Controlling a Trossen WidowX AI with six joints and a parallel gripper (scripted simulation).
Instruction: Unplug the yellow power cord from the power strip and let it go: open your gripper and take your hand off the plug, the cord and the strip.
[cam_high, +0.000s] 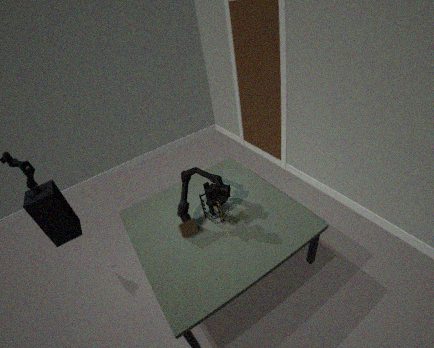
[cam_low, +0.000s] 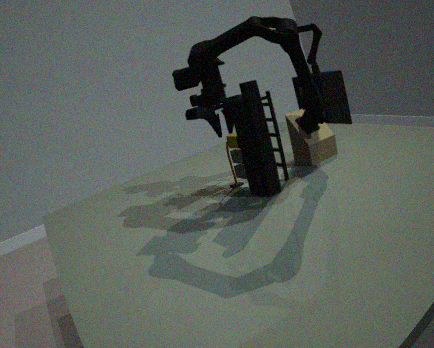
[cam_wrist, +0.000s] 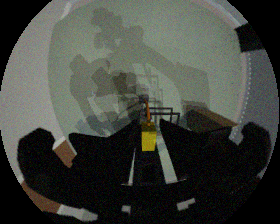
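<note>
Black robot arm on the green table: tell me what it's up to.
The black robot arm reaches over the upright black power strip, its gripper just above the yellow plug. The fingers are partly closed and hold nothing. The plug looks seated in the strip, its orange-yellow cord hanging to the pale green table.
</note>
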